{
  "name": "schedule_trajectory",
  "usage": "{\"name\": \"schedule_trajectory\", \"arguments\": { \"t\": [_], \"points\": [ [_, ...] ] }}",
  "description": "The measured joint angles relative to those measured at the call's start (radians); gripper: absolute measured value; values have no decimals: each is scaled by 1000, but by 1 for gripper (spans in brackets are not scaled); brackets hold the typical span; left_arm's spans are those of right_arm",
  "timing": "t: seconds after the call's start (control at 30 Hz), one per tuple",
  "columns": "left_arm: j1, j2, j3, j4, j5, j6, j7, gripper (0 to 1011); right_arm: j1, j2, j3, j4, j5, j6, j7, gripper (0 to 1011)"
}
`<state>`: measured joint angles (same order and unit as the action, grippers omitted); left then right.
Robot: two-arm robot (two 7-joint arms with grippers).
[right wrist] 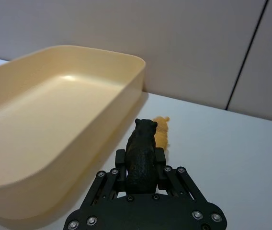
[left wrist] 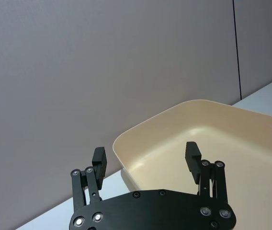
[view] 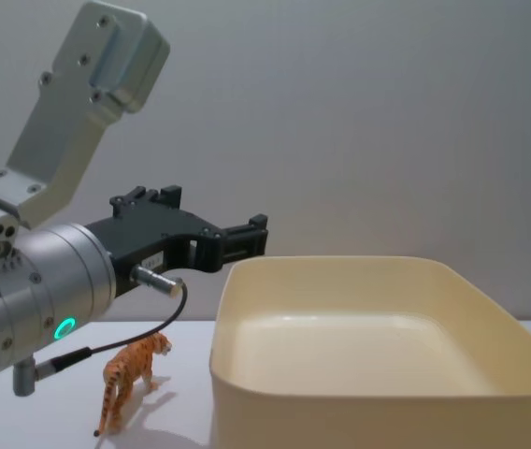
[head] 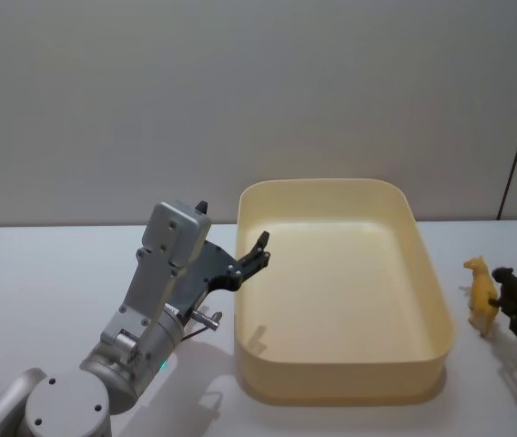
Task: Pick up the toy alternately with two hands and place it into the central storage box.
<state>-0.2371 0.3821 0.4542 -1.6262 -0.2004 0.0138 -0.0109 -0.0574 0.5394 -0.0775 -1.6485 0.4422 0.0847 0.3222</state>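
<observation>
The black toy (right wrist: 142,153) is at 3 o'clock of the central storage box (head: 340,387), clamped in my right jaws. My left jaws hang wide open and empty at its 9 o'clock rim. Step in hand: carry. Next move: lift clear of the rim, then release inside.

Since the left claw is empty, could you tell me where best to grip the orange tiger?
Grip the tiger across its trunk, between fore and hind legs, probably from above: it stands on its legs, with narrow flanks.
</observation>
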Motion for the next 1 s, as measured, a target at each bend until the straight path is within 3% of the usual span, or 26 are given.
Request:
{"name": "schedule_trajectory", "arguments": {
  "t": [0.3,0.5,0.73,1.0],
  "points": [
    [0,0,0,0,0,0,0,1001,-20,39,23,-86,60,7,86,319],
    [0,0,0,0,0,0,0,1001,13,43,18,-105,69,25,137,320],
    [0,0,0,0,0,0,0,1001,101,5,-17,-62,21,48,179,319],
    [0,0,0,0,0,0,0,1001,227,-76,-83,48,-80,69,214,320]
  ]
}}
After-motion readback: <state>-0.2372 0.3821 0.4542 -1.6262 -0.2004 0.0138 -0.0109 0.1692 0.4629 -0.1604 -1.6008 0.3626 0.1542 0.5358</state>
